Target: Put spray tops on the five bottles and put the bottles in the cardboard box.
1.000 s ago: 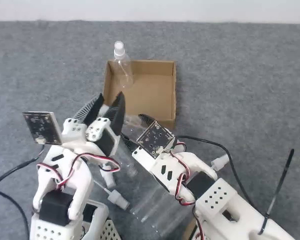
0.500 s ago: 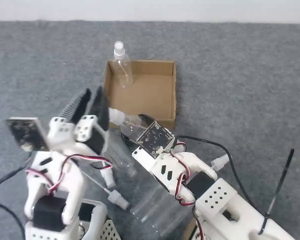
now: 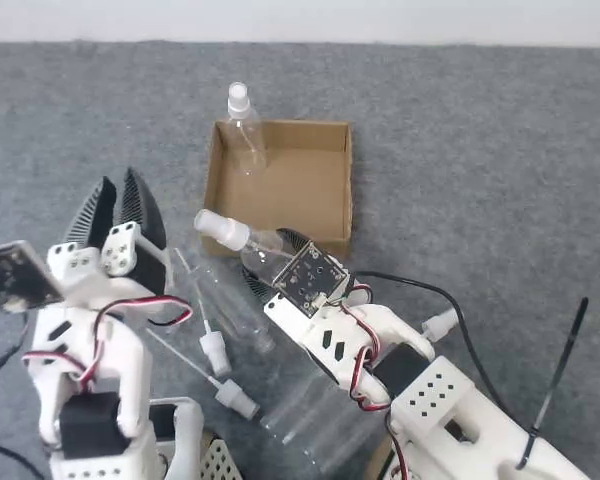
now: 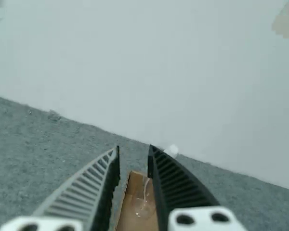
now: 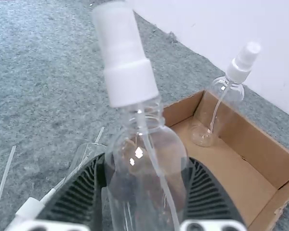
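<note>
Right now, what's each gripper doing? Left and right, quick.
Left gripper: slightly open, holding nothing.
Right gripper: shut on a clear bottle with a spray top on.

Grey carpet (image 3: 480, 150) covers the work surface edge to edge. White wall (image 3: 300, 20) forms a strip along the top. Thin black strap (image 3: 565, 365) stands slanted, lower right.

The grey, carpet-like tabletop (image 3: 480, 150) carries an open cardboard box (image 3: 305, 195) toward its far side. Nearer the arms, loose spray tops (image 3: 214, 352) lie beside clear bottles (image 3: 305, 410) on their sides. A third top (image 3: 440, 324) and a black cable tie (image 3: 562, 365) lie to the right.
</note>
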`<state>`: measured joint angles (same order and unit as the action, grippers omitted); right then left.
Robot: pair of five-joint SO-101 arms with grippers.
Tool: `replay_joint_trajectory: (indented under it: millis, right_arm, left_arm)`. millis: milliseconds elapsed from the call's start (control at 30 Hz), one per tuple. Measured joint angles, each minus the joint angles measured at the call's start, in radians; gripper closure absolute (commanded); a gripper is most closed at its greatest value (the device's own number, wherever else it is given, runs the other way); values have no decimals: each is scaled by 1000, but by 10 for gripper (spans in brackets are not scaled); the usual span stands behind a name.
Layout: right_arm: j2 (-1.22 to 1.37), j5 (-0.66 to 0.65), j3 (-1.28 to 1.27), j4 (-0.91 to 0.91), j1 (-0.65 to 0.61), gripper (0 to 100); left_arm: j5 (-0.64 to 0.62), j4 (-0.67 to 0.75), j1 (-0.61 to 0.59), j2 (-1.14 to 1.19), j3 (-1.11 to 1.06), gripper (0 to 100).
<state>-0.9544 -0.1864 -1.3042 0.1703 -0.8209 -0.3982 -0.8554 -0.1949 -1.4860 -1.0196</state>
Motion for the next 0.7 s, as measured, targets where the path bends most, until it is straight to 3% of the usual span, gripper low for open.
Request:
replay_joint_trajectory:
  millis: [367,700]
  right_arm:
    - [0,0,0,0,0,930]
    - [0,0,0,0,5,930]
  left_arm:
    - [0,52,12,8,-206,917]
    - [109,60,229,8,-221,917]
